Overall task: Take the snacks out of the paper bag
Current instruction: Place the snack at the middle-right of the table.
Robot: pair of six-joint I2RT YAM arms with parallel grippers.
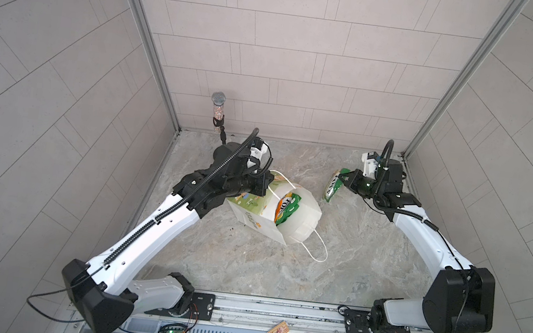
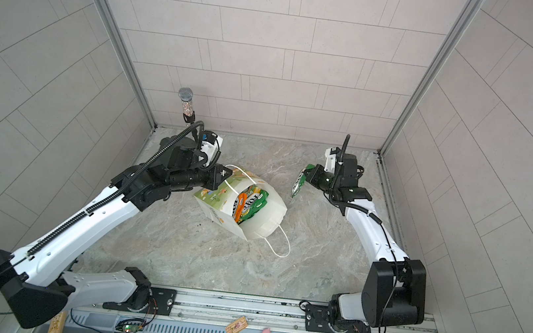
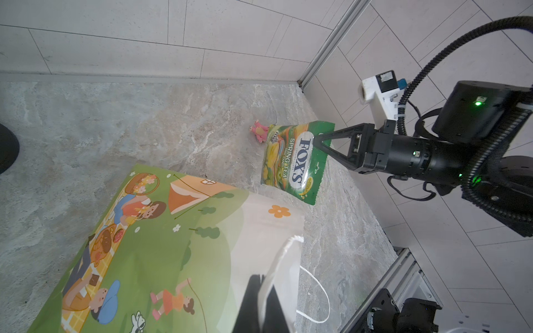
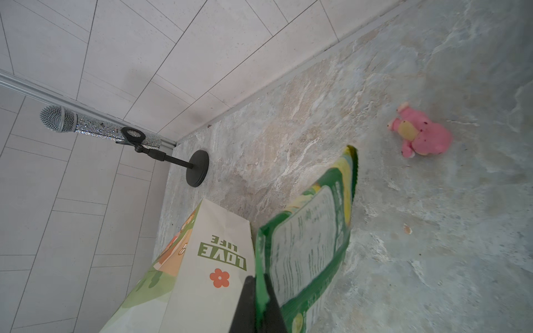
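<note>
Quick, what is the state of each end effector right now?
Left end effector: closed on the cord handle of the paper bag.
Right end effector: closed, holding a FOX'S candy bag.

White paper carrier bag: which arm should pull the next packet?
Right, probably: left gripper is shut on the white cord handle, steadying the white paper carrier bag; right gripper holds a green FOX'S candy packet clear of it and can return after dropping that.
</note>
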